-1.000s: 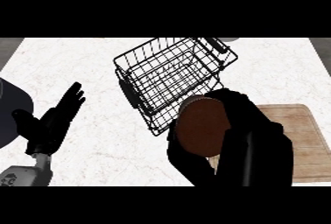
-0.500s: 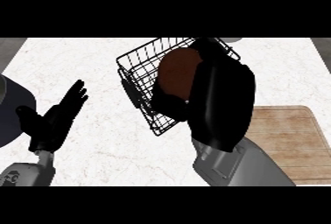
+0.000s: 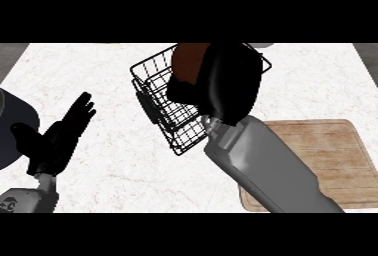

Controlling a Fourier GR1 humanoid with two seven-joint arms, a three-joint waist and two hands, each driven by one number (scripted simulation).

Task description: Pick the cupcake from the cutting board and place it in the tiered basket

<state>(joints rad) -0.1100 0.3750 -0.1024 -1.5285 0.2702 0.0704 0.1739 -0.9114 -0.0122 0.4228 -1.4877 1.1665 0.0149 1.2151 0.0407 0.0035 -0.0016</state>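
Head view: a white marbled tabletop (image 3: 111, 165) carries a black wire tiered basket (image 3: 166, 112) near its middle and a wooden cutting board (image 3: 336, 160) toward the right edge. The right robot hand (image 3: 229, 82) hangs over the basket, fingers curled round the cupcake (image 3: 190, 62), which shows at the hand's left side above the basket's upper tier. The cupcake looks reddish-brown and rounded, mostly hidden. The left robot hand (image 3: 59, 140) rests open at the left, fingers straight.

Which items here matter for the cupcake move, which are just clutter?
Job:
cupcake, held in right hand
tiered basket
cutting board, now bare

Lying about:
left hand, open, resting at left
dark round object at left edge
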